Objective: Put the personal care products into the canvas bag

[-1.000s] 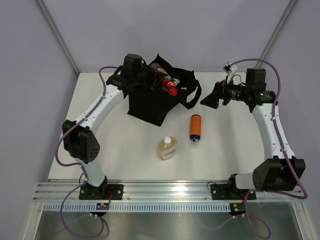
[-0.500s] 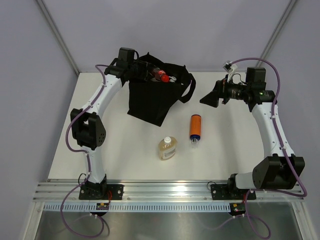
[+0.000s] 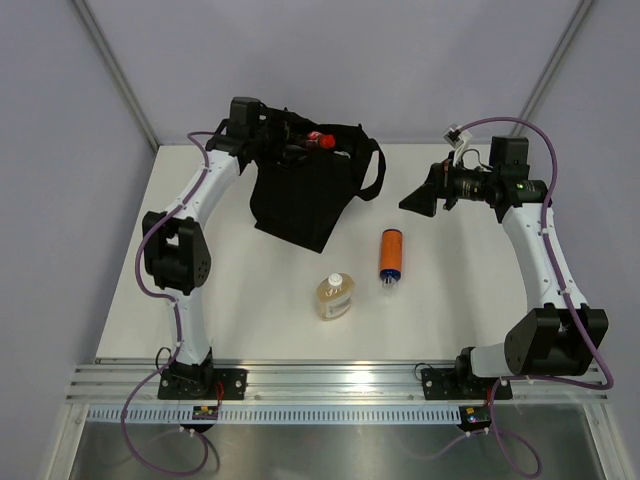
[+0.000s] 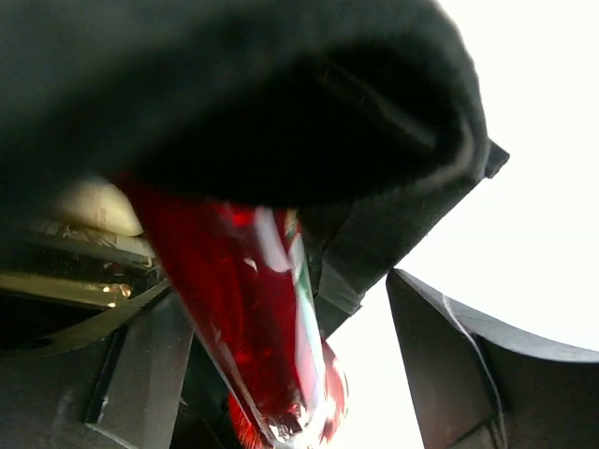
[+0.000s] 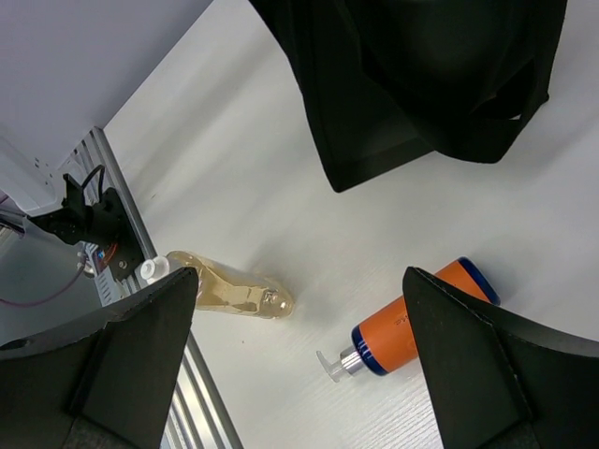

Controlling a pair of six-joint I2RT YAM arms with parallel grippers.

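- Top external: amber bottle (image 3: pixel 334 297) and orange pump bottle (image 3: pixel 390 254) lie near centre, not yet bagged.
- right gripper (image 3: pixel 415 200) hangs wide open, empty, overlooking them.
- Far left: left gripper (image 3: pixel 288 143) over canvas bag (image 3: pixel 300 200), jaws apart, red container (image 3: pixel 318 141) loose between them, likely a drop-in.

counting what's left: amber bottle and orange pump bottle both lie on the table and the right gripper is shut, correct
Not quite: the right gripper is open, its jaws wide apart in the right wrist view. The amber bottle and orange pump bottle do both lie on the table.
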